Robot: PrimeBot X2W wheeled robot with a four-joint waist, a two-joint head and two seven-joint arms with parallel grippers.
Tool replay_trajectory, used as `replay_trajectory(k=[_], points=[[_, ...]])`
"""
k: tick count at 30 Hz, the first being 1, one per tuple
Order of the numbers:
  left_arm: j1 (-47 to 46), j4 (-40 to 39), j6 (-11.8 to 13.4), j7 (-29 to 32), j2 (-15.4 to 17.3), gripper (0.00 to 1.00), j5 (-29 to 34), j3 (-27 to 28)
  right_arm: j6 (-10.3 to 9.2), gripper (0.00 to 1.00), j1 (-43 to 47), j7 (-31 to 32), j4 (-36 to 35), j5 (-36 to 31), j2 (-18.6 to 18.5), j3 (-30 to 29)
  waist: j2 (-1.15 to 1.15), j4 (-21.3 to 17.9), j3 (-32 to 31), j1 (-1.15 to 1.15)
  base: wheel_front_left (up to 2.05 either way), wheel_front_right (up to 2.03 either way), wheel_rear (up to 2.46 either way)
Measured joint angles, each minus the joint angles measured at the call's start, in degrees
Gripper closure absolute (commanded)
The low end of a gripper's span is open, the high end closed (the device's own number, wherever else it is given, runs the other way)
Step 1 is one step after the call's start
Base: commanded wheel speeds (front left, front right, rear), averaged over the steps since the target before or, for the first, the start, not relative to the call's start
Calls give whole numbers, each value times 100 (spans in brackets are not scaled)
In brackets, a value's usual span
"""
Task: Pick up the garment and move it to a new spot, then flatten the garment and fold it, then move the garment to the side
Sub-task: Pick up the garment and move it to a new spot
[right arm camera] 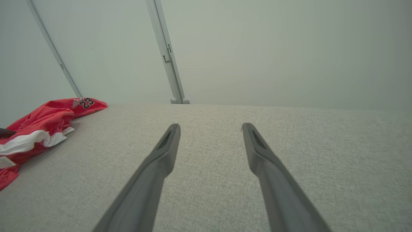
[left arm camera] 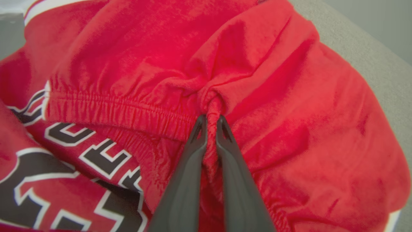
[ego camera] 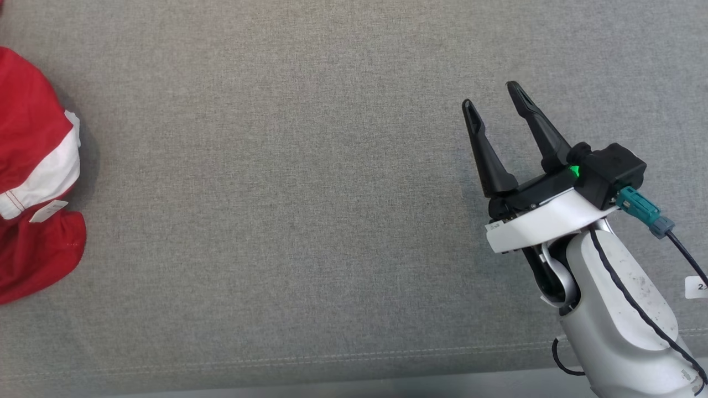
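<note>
Garment [ego camera: 33,166], red with white trim and black lettering, is lying crumpled at the far left edge of the grey upholstered surface [ego camera: 276,193], with a white label [ego camera: 48,211] showing on it. The left tool [left arm camera: 210,120] is pinching a narrow gathered ridge of the red cloth just beside the elastic band, its jaws nearly together with fabric between them. Well apart, across the bare middle, the right tool [ego camera: 490,93] is hovering with its fingers spread wide, holding nothing. The pinch is looking thin, so the fold could be slipping free on a lift. A single hold is also likely leaving the cloth hanging bunched, making flattening harder. Counting: one garment, one label, two tools.
</note>
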Motion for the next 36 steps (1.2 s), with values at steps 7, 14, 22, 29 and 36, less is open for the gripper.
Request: replay_trajectory(k=[7, 14, 22, 29, 36], points=[[-46, -14, -3, -230, 22, 100, 16, -151, 24, 0, 4, 0, 35, 1, 44, -68, 0, 1, -203, 0, 0, 0, 0], [-143, -532, -4, -431, -13, 100, 15, -783, 51, 0, 46, 0, 92, 23, 133, -166, 0, 6, -549, 0, 0, 0, 0], [-144, -1240, -7, -628, 12, 100, -29, -1512, 94, 0, 289, 0, 146, 124, 198, -263, 0, -37, -1018, 0, 0, 0, 0], [-145, -2048, -8, -734, -56, 100, -226, -2290, 101, 0, 505, 0, 175, 176, 236, -376, 0, -163, -1398, 0, 0, 0, 0], [-44, -2806, -9, -723, -176, 100, -409, -3454, 143, 0, 612, 0, 180, 182, 266, -467, 0, -382, -1721, 0, 0, 0, 0]])
